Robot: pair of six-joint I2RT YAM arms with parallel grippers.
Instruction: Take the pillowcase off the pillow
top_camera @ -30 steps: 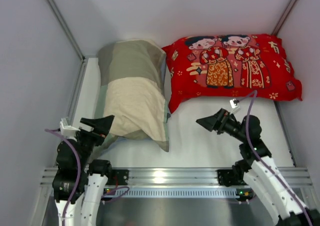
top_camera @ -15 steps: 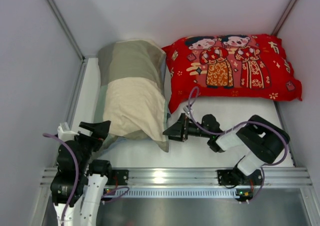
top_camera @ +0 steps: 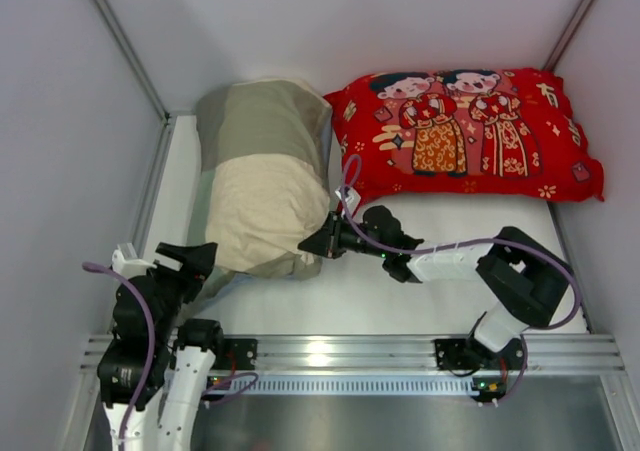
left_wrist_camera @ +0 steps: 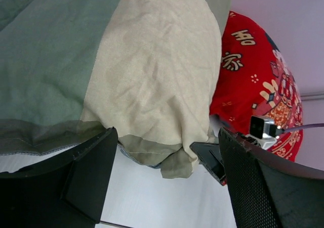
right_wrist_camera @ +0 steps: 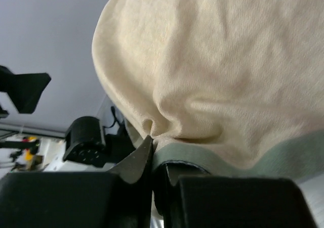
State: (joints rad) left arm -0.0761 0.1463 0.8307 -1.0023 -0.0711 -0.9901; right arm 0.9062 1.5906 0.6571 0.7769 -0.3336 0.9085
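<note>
The pillowcase (top_camera: 265,186), sage-green at the far end and cream at the near end, lies filled out at the left of the table. The pillow is hidden inside it. My right gripper (top_camera: 312,246) reaches in from the right and is shut on the green hem at the case's near right corner (right_wrist_camera: 212,154); in the right wrist view the jaws (right_wrist_camera: 158,147) pinch the cloth. My left gripper (top_camera: 200,256) stands open by the near left corner, its fingers (left_wrist_camera: 76,177) apart with nothing between them; the case (left_wrist_camera: 152,71) lies just beyond.
A red pillow with two cartoon figures (top_camera: 465,131) lies at the back right, its left edge close to the pillowcase. Grey walls close in the table on both sides and behind. A metal rail (top_camera: 320,351) runs along the near edge.
My right arm swung left across the table to the pillowcase's near right corner and shut on the hem, bunching the corner. My left gripper shifted only slightly.
</note>
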